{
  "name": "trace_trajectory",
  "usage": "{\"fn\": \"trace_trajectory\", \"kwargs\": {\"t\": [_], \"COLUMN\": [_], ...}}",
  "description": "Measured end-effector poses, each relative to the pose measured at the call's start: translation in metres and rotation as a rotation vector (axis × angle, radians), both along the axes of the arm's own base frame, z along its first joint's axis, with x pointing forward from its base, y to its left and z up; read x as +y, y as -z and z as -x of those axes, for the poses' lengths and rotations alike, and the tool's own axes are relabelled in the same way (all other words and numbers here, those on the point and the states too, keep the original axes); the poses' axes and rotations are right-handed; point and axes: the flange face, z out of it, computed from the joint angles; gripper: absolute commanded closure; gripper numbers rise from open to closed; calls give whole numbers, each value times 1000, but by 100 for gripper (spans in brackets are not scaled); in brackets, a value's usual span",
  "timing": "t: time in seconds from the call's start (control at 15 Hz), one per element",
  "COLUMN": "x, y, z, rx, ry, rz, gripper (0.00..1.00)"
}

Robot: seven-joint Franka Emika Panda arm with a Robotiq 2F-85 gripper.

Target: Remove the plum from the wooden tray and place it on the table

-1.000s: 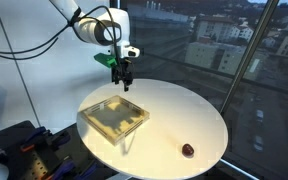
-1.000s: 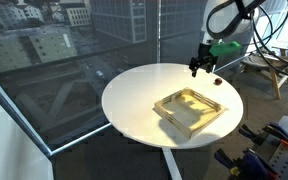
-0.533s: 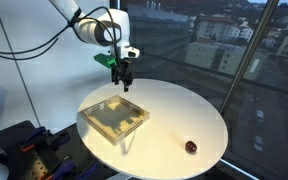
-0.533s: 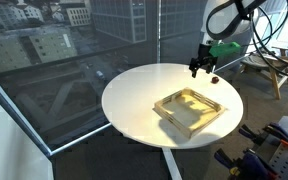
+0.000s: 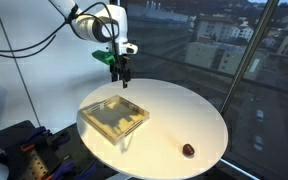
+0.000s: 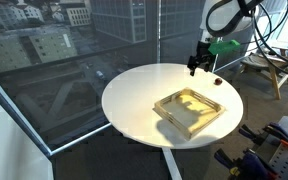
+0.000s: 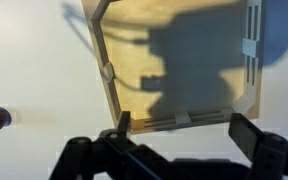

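Nearest to the camera in an exterior view, the plum (image 5: 188,149) rests on the white top of the table (image 5: 189,105), close to the near right edge. It lies outside the wooden tray (image 5: 136,128) and well apart from it, touching only the tabletop. Further in and to the left, the tray lies flat on the table, with one corner turned toward the near side and its low rim standing up all round. Beyond the tray's far corner my gripper (image 5: 117,73) hangs with its fingers pointing down, raised clear of the surface. As far as I can judge from this angle, it sits over the far left part of the table, just past the tray. My jaws stand spread wide with nothing between them. Through the wrist view I look down past my two dark fingers (image 7: 246,135) onto the tray, and my own shadow spreads across its wood. The plum shows small at the left border there, on bare tabletop beside the tray's rim. Farthest off, behind the tall window glass (image 5: 246,70), the city buildings (image 5: 219,30) stand in dim light
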Motion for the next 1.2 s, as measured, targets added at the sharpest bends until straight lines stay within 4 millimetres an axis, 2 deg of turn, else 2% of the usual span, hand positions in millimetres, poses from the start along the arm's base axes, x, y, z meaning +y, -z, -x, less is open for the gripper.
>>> {"fn": "trace_trajectory", "kwargs": {"t": [0.6,1.2], "x": [23,38], "y": [-27,-52], "z": [9,26], "rx": [2,-6], "ry": [-40,-61], "rz": [-3,-2], "gripper": [0,0]}}
